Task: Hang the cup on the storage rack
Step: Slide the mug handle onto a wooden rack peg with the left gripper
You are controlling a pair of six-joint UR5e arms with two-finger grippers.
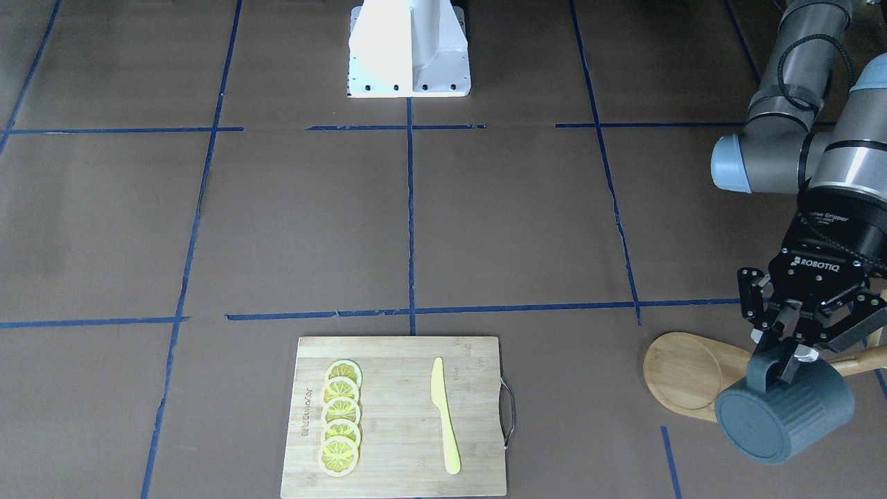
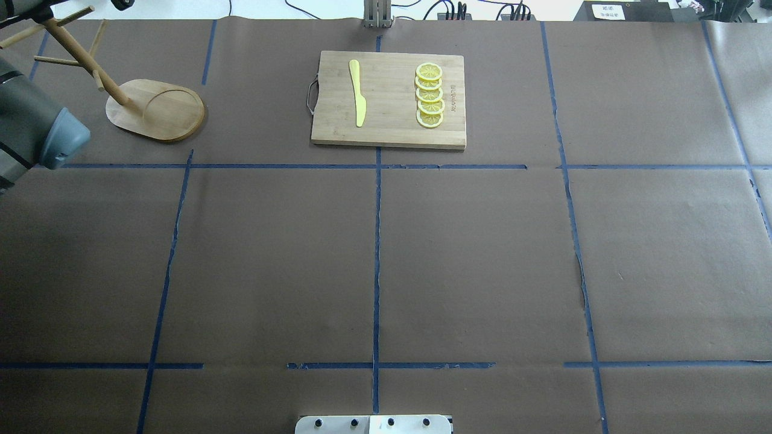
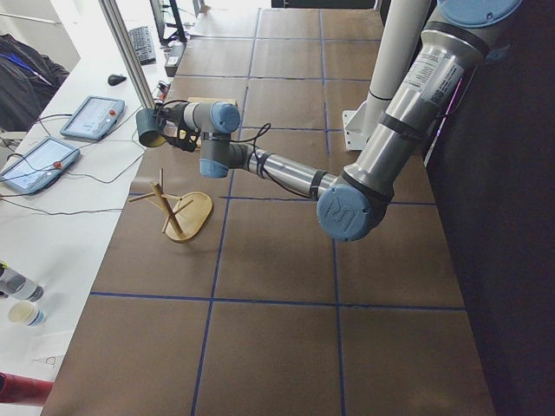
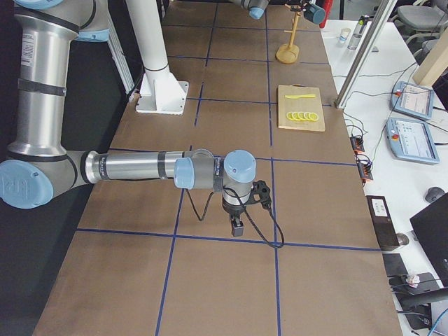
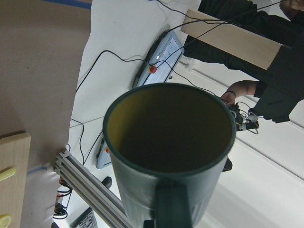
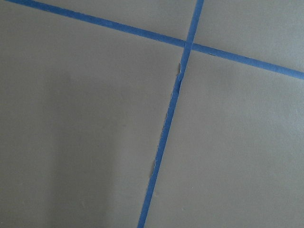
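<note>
The dark blue-grey ribbed cup (image 1: 783, 412) hangs on its side in the air, its bottom toward the front camera. My left gripper (image 1: 788, 359) is shut on its squared handle and holds it beside the bamboo storage rack's top. In the left wrist view the cup's mouth (image 5: 168, 142) fills the middle, handle at the bottom. The overhead view shows the rack (image 2: 155, 108) at the far left with its pole and pegs; the cup is out of that frame. My right gripper (image 4: 236, 225) hangs low over the table, far from the rack; it is open.
A bamboo cutting board (image 1: 395, 443) with several lemon slices (image 1: 341, 428) and a yellow knife (image 1: 445, 416) lies mid-table at the far edge. The robot's white base (image 1: 409, 48) stands at the near edge. Desks with tablets (image 3: 87, 117) lie beyond the table.
</note>
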